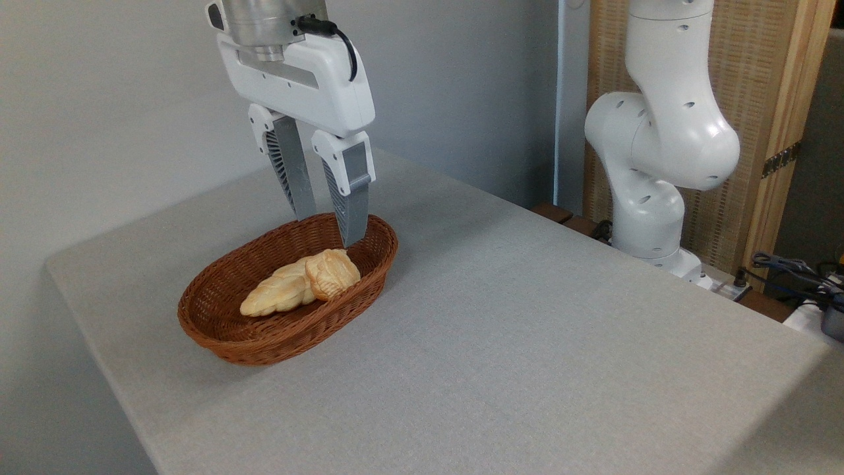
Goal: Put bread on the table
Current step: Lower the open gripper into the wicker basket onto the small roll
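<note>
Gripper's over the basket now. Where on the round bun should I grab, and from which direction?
Come straight down and close on the bread's scalloped sides. It leans tilted against the braided loaf in the wicker basket, whose walls likely block side approaches. The open gripper hangs well above; keep one finger clear of the loaf.

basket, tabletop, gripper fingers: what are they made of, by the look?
Basket: woven wicker or rattan, reddish-brown with a slight sheen; the weave strands show. Could be plastic imitation.
Tabletop: light grey, matte, finely textured, fabric-like covering; what lies under it is hidden.
Gripper fingers: grey and ribbed, probably flexible plastic or rubber, in glossy white plastic mounts.
</note>
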You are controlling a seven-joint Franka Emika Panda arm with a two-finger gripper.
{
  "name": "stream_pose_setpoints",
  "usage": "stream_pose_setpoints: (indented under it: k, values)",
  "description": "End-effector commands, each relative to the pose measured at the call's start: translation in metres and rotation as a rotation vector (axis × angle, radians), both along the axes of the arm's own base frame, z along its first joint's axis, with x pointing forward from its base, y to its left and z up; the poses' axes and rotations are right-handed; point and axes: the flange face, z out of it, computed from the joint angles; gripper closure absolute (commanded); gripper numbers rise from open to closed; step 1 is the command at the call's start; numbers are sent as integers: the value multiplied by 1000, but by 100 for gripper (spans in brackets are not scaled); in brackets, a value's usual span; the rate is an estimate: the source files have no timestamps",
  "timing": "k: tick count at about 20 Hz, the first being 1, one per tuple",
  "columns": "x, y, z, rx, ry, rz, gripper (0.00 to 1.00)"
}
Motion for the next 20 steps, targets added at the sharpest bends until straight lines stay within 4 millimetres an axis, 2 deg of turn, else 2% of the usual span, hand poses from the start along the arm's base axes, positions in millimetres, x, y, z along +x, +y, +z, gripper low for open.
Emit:
stream_pose_setpoints:
  k: [1, 8, 12, 13, 14, 15, 18, 20]
  values:
    - [-2, 3, 1, -3, 8, -15, 0]
    - [-2, 2, 0, -3, 11, -16, 0]
    - [-13, -14, -15, -72, -11, -29, 0]
    - [-16, -22, -22, -82, -25, -39, 0]
    - [-21, -39, -31, -84, -28, -68, 0]
    - [-23, -45, -41, -81, -13, -81, 0]
    - [-36, -90, -94, -71, 3, -163, 0]
    - [-43, -111, -129, -72, -21, -193, 0]
